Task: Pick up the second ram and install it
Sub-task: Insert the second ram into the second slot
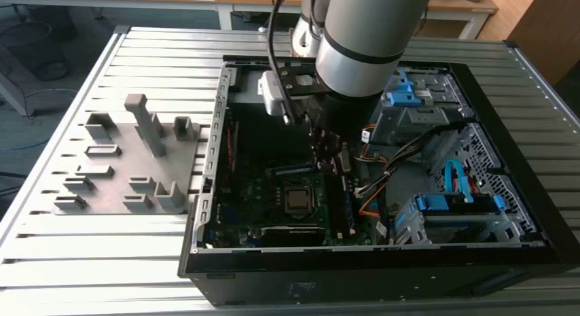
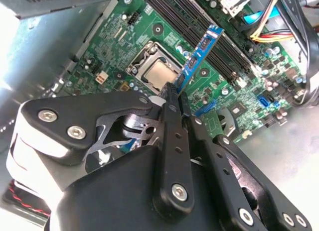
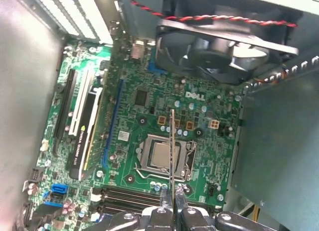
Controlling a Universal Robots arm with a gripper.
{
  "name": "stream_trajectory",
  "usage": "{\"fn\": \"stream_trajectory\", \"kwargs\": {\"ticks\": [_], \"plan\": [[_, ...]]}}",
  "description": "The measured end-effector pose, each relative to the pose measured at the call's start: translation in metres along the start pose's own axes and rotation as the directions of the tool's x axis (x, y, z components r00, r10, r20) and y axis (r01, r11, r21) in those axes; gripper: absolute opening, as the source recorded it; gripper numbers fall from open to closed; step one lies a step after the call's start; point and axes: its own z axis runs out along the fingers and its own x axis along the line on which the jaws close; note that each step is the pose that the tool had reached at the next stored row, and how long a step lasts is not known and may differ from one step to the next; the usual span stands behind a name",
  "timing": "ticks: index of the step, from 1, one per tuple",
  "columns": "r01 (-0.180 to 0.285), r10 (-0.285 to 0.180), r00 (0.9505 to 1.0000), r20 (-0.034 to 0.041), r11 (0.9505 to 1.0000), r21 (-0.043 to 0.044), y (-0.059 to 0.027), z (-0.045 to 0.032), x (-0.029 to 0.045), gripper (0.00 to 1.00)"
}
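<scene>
- Claw (image 2: 175,93) clamped on the second ram (image 2: 200,53), both black fingers (image 2: 172,136) pressed flat against one end of the stick.
- Blue-green stick jutting out past the fingertips, far end free, hanging over the green motherboard (image 2: 112,52) and not seated in a slot.
- In the first wrist view, same ram (image 3: 172,141) seen edge-on as a thin line between the claw tips (image 3: 172,195), crossing the CPU socket (image 3: 163,156).
- Long black memory slots (image 2: 182,17) just beside the stick's far end in the second wrist view.
- In the exterior view, claw (image 1: 319,136) down inside the open computer case (image 1: 206,194), at about twelve o'clock of the socket (image 1: 297,199).
- Blue drive bracket (image 1: 458,202) at three o'clock of the socket.
- Grey fixture plate (image 1: 127,170) outside the case at nine o'clock, on the slatted table (image 1: 91,261), well apart from the claw.
- Case fan (image 3: 224,52) with red and black wires beyond the board's edge in the first wrist view.
</scene>
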Motion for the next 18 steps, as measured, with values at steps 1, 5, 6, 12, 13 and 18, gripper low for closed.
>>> {"fn": "stream_trajectory", "kwargs": {"ticks": [1,5,6,12,13,18], "plan": [[0.010,-0.010,0.9999,-0.0007,0.9999,-0.0005,0.0000,0.0000,0.0000,0.14],[0.051,-0.051,0.9987,-0.0032,0.9987,-0.0026,0.0000,0.0000,0.0000,0.14],[0.062,-0.062,0.9981,-0.0038,0.9981,-0.0032,0.0000,0.0000,0.0000,0.14],[0.125,-0.125,0.9922,-0.0075,0.9922,-0.0068,0.0000,0.0000,0.0000,0.14],[0.134,-0.134,0.9909,-0.0080,0.9909,-0.0073,0.0000,0.0000,0.0000,0.14],[0.181,-0.181,0.9833,-0.0106,0.9834,-0.0102,0.0000,0.0000,0.0000,0.14]]}}
